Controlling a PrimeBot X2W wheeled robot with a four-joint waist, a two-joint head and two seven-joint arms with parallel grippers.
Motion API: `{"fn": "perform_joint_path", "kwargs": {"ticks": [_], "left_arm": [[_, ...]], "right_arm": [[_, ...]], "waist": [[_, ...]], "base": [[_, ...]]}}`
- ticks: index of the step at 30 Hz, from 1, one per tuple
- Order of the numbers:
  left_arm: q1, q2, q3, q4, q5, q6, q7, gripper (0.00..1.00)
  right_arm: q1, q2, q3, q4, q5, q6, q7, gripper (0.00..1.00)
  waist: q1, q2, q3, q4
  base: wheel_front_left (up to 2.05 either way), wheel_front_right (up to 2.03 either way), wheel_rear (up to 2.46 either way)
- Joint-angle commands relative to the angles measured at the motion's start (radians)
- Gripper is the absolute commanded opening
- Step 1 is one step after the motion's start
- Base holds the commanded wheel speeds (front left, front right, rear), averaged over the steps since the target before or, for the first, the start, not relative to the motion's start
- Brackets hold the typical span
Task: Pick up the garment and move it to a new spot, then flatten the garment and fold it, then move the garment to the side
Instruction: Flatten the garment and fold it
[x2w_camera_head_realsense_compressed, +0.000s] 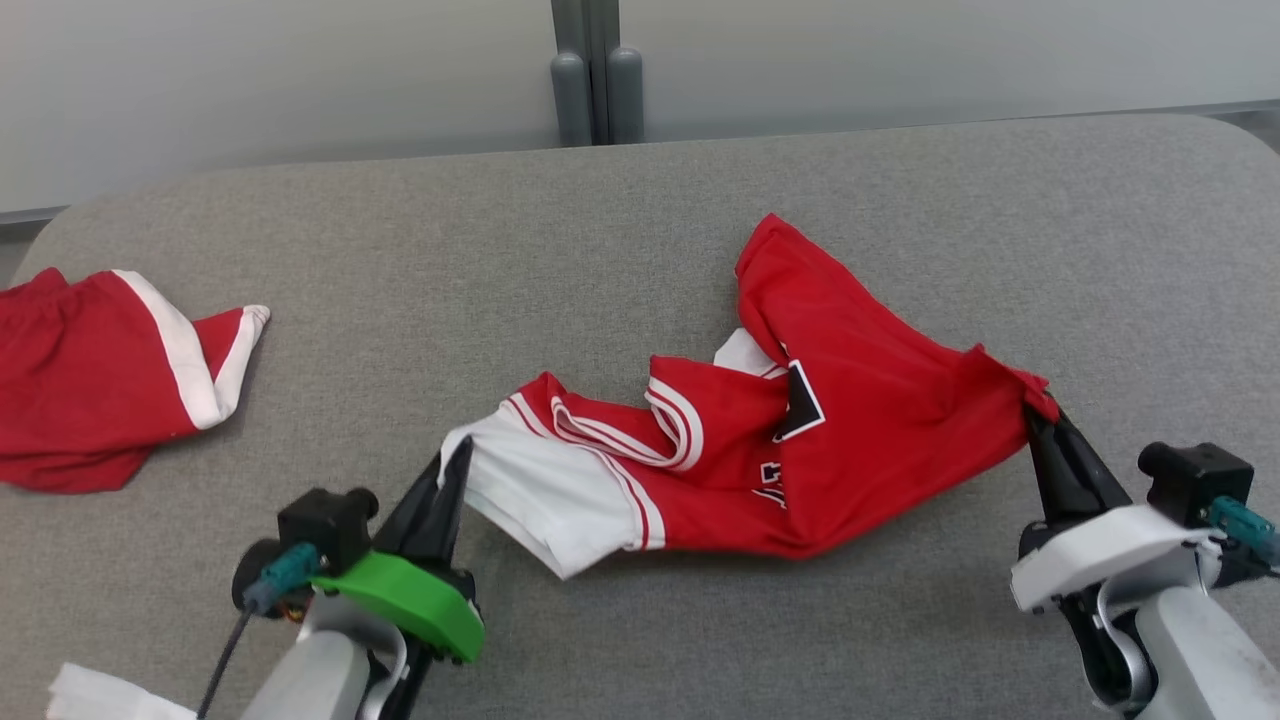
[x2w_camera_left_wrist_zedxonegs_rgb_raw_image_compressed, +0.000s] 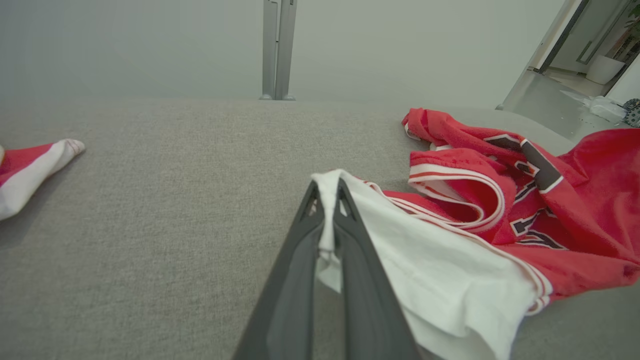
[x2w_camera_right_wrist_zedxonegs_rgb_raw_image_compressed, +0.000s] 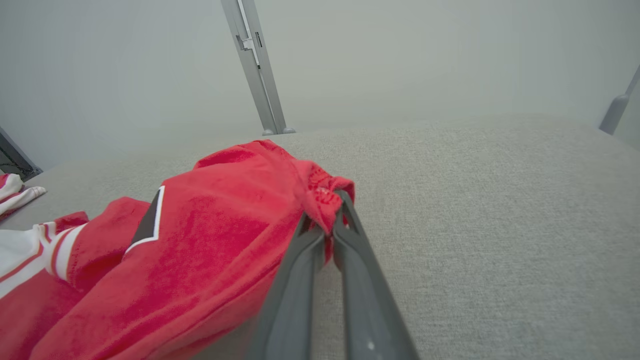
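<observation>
You are pinching the garment (x2w_camera_head_realsense_compressed: 860, 410) at its white end with the left gripper (x2w_camera_head_realsense_compressed: 458, 455) and its red end with the right gripper (x2w_camera_head_realsense_compressed: 1032, 412), so be lifting both evenly, cloth taut.

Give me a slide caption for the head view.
The left hand and right hand pinch opposite ends of the crumpled jersey on the grey table; red shorts lie left.

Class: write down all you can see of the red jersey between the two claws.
The jersey is red soft-looking fabric with a white panel, red-and-white striped trim and black lettering. It lies crumpled and twisted on the grey table. The left claw is shut on its white end, the right claw on a red corner.
</observation>
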Motion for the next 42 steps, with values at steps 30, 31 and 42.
{"fn": "perform_joint_path", "kwargs": {"ticks": [30, 31, 42], "left_arm": [[-1.567, 0.089, -0.044, 0.414, -0.232, -0.001, 0.175, 0.00], [-1.588, 0.082, -0.043, 0.428, -0.240, -0.001, 0.161, 0.00], [-1.485, 0.072, -0.139, 0.464, -0.316, -0.001, 0.077, 0.00]], "right_arm": [[-1.486, 0.024, -0.020, 0.590, 0.242, -0.001, 0.201, 0.00], [-1.504, 0.026, -0.013, 0.610, 0.234, -0.001, 0.192, 0.00], [-1.437, 0.036, 0.057, 0.666, 0.300, -0.001, 0.136, 0.00]], "waist": [[0.0000, 0.0000, 0.334, -0.063], [0.0000, 0.0000, 0.340, -0.064], [0.0000, 0.0000, 0.404, -0.055]], "base": [[0.00, 0.00, 0.00], [0.00, 0.00, 0.00], [0.00, 0.00, 0.00]]}}
